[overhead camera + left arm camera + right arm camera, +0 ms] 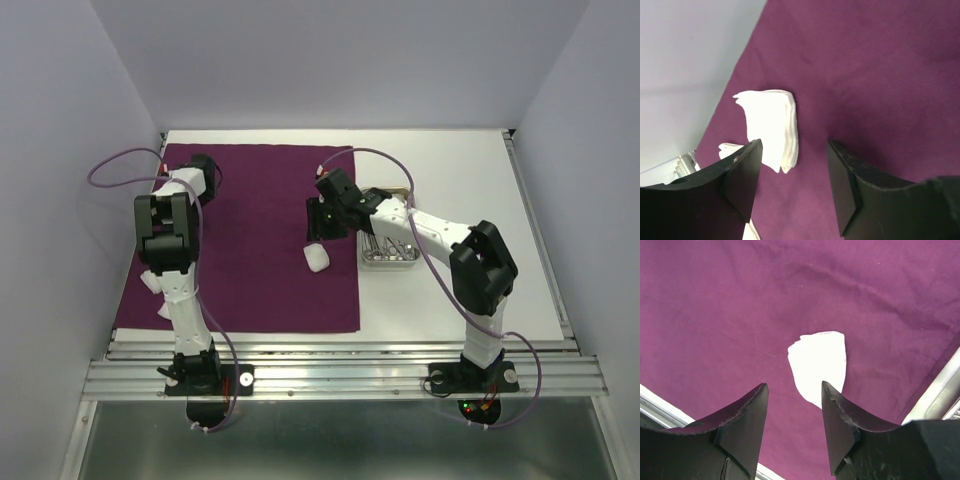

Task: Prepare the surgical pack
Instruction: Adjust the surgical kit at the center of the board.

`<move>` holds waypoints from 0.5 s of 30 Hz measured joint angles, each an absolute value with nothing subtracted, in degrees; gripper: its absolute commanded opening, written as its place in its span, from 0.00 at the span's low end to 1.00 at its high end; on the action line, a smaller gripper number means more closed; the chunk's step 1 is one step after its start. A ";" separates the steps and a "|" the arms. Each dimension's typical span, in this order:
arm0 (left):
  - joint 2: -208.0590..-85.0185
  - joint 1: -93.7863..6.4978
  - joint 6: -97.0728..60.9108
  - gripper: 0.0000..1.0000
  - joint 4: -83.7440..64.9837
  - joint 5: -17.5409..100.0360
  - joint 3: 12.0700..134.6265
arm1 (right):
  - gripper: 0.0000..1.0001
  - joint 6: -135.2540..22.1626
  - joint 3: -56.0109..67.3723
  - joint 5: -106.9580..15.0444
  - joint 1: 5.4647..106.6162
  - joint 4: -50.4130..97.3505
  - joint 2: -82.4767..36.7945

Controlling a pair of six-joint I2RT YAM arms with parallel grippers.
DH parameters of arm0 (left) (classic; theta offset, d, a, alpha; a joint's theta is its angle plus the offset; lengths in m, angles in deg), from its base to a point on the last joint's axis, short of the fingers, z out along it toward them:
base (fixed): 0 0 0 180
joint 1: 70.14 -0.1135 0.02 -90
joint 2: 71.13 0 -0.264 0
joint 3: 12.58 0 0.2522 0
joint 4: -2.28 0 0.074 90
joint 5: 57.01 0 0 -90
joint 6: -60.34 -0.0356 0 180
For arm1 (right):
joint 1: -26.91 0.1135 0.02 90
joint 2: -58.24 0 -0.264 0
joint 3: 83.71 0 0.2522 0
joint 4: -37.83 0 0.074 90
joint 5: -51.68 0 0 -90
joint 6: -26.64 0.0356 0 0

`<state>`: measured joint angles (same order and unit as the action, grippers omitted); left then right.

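**A:** White surface [460, 180], pale walls [330, 60] on 3 sides. What is lying on it?

**B:** The purple drape [260, 200] is lying spread flat over the left half. The steel tray [392, 264] is sitting just beside the drape's right edge, on the bare surface. Steel instruments [388, 246] are lying inside it, too small to tell apart.

**A:** And the gauze?

**B:** 1 white gauze pad [818, 362] is resting on the drape near its right edge, close to the tray but apart from it. A folded gauze stack [771, 125] is lying by the drape's left edge. Another white piece [729, 149] is showing at that same edge, partly hidden.

**A:** What are the arms doing?

**B:** The left fingers [740, 172] are hanging over the folded stack, spread apart and gripping nothing. 1 finger is covering a corner of the stack, and I cannot tell whether it is touching. The right fingers [840, 415] are hovering above the right-hand pad, spread apart too and gripping nothing. The pad is showing in the gap beyond their tips.
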<state>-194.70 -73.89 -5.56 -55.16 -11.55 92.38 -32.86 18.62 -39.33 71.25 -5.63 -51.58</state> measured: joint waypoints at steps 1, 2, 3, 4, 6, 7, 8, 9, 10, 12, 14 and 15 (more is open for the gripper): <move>-194.96 -73.91 -5.91 0.65 -54.73 -11.37 92.14 | 0.52 -32.79 18.62 -39.33 71.25 -5.63 -51.58; -195.12 -73.94 -6.28 0.65 -54.55 -11.74 91.90 | 0.52 -32.71 18.62 -39.33 71.25 -5.61 -51.58; -195.18 -73.89 -6.53 0.65 -54.47 -11.92 91.68 | 0.52 -32.68 18.62 -39.33 71.25 -5.63 -51.58; -195.16 -73.89 -6.68 0.65 -54.31 -11.94 91.55 | 0.52 -32.68 18.62 -39.33 71.25 -5.63 -51.60; -195.16 -73.89 -7.14 0.65 -54.09 -12.07 91.44 | 0.52 -32.68 18.62 -39.33 71.27 -5.63 -51.67; -195.14 -73.89 -7.18 0.65 -53.92 -12.16 91.24 | 0.52 -32.68 18.62 -39.33 71.29 -5.63 -51.69; -195.14 -73.89 -7.29 0.65 -53.83 -12.40 91.09 | 0.52 -32.68 18.62 -39.33 71.32 -5.63 -51.73; -195.14 -73.89 -7.33 0.64 -53.79 -12.66 91.00 | 0.52 -32.68 18.62 -39.33 71.38 -5.63 -51.76; -195.14 -73.89 -7.31 0.63 -53.81 -13.01 90.83 | 0.52 -32.68 18.62 -39.33 71.49 -5.65 -51.76; -195.14 -74.00 -7.18 0.62 -53.90 -13.43 90.61 | 0.52 -32.68 18.62 -39.33 71.69 -5.63 -51.76; -195.14 -74.07 -6.98 0.62 -53.96 -13.86 90.30 | 0.52 -32.68 18.62 -39.33 71.82 -5.63 -51.76; -195.14 -74.07 -6.92 0.62 -54.01 -14.15 90.13 | 0.52 -32.68 18.62 -39.33 71.88 -5.63 -51.76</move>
